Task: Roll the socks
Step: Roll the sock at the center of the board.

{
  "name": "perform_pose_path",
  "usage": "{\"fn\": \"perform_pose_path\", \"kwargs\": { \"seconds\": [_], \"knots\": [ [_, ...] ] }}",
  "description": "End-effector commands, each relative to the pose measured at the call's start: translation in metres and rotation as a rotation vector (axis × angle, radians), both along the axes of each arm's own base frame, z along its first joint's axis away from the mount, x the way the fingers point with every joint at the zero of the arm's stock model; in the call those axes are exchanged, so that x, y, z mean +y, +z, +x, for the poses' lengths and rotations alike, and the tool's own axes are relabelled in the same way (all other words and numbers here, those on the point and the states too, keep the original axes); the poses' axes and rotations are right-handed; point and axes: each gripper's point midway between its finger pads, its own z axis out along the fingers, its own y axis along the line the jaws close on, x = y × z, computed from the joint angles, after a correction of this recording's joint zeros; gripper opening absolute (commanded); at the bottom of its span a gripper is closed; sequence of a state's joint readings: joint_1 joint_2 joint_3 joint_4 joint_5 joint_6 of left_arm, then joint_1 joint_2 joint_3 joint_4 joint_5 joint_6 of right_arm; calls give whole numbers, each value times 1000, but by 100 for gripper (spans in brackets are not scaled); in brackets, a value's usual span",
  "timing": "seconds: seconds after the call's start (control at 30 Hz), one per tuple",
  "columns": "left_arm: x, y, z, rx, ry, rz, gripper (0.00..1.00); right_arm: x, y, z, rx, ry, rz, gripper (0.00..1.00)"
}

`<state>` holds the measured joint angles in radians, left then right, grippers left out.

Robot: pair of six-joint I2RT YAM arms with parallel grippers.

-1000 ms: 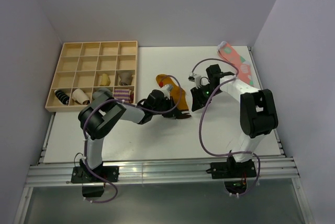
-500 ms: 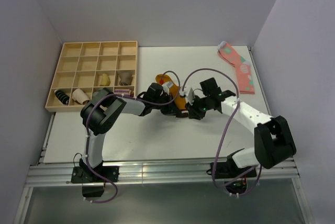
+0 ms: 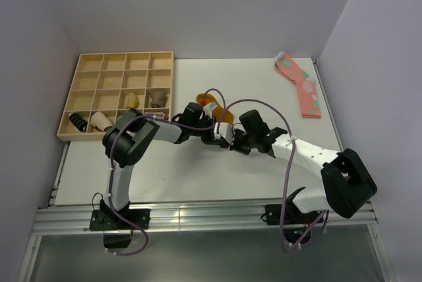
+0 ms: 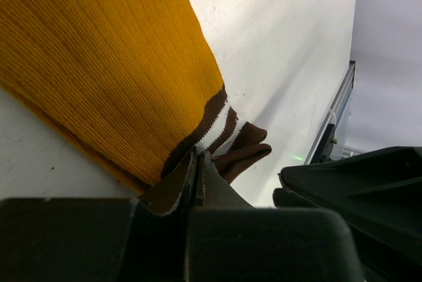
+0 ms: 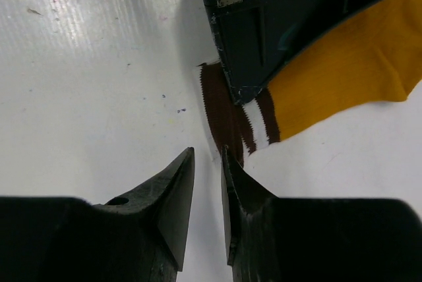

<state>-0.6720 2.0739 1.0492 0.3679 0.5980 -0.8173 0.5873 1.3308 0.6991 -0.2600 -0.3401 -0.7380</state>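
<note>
Sock cuff (image 4: 223, 132) in left jaws, right jaws (narrowly parted) nearby.

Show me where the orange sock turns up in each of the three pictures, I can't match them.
Top external: the mustard-orange sock lies mid-table, partly hidden.
Left wrist: it fills the upper left, its brown cuff pinched shut in the left gripper at bottom centre.
Right wrist: it sits upper right, with the cuff at centre.
Shared landmark: the left gripper clamped on that white-striped cuff.
</note>
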Motion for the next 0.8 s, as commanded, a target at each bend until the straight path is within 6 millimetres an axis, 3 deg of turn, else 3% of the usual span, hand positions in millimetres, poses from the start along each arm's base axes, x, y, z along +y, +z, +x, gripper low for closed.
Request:
{"fn": "perform_pose_path", "kwargs": {
  "seconds": [0.0, 0.33, 0.77],
  "knots": [
    [41, -72, -42, 207, -8, 224, 0, 6, -1, 11, -90, 32, -17, 30],
    [48, -75, -48, 248, -30, 213, 0, 15, -14, -2, -145, 110, -61, 29],
    [51, -76, -52, 274, -57, 211, 0, 18, -29, 1, -188, 147, -99, 27]
  ]
}}
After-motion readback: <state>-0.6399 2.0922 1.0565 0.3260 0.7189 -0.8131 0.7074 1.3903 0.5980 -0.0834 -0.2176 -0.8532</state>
